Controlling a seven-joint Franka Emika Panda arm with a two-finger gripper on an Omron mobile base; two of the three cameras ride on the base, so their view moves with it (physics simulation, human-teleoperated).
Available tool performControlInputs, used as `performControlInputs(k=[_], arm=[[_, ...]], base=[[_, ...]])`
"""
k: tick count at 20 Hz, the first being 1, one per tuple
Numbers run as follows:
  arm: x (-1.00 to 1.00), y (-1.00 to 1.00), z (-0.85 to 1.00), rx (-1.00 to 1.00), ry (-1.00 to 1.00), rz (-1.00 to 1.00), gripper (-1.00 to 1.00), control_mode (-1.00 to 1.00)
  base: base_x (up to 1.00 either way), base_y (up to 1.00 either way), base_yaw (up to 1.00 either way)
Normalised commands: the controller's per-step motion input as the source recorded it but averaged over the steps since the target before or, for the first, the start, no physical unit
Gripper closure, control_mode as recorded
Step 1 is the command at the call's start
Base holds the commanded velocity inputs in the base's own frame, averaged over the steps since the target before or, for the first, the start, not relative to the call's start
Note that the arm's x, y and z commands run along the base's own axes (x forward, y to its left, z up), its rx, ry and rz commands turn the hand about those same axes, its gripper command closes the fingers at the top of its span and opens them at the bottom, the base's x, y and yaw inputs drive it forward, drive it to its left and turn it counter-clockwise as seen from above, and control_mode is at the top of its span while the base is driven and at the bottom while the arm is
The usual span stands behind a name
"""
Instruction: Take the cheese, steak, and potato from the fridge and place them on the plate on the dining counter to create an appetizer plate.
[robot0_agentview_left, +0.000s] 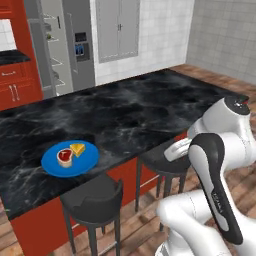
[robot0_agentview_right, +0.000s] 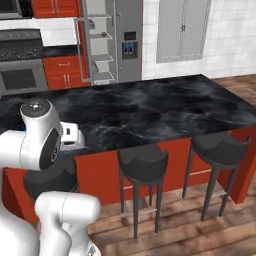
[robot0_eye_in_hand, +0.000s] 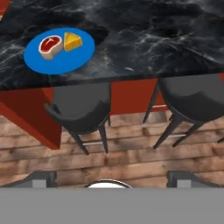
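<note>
we start with the dining counter (robot0_agentview_left: 150, 107), the long black marble island on its red base, with dark stools (robot0_agentview_left: 95, 202) tucked along the near side. behind it, against the far wall, stands the fridge (robot0_agentview_left: 62, 47); its left door hangs open, so the white-edged shelves show, and from both base views we cannot make out any food on them at this distance.

on the counter's near-left part sits the blue plate (robot0_agentview_left: 70, 161). it carries two of the three foods: the steak (robot0_agentview_left: 64, 157) toward the left and the cheese (robot0_agentview_left: 77, 148) just beside it on the right, the two close together or perhaps touching. so we judge the task about two thirds done. the potato is not on the plate; it is the piece left to fetch, presumably from the fridge.

the gripper (robot0_eye_in_hand: 111, 177) is drawn back from the counter, over the wooden floor in front of the stools. its two dark fingertips (robot0_eye_in_hand: 41, 178) stand spread to their widest with nothing between them. in the hand view the plate lies up and to the left of the fingertips, well apart, and the fridge is farther off, across the whole island.
</note>
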Motion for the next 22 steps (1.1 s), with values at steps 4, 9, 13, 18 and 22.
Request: performControlInputs(k=[4, 9, 13, 18, 22], arm=[[0.0, 0.0, 0.0, 0.0, 0.0, 0.0, -1.0, 1.0], [0.0, 0.0, 0.0, 0.0, 0.0, 0.0, -1.0, 1.0], [0.0, 0.0, 0.0, 0.0, 0.0, 0.0, -1.0, 1.0], [0.0, 0.0, 0.0, 0.0, 0.0, 0.0, -1.0, 1.0], [0.0, 0.0, 0.0, 0.0, 0.0, 0.0, -1.0, 1.0]], base=[[-0.05, -1.0, 0.0], [0.13, -1.0, 0.0], [0.39, -1.0, 0.0], [0.47, -1.0, 0.0], [0.54, -1.0, 0.0]])
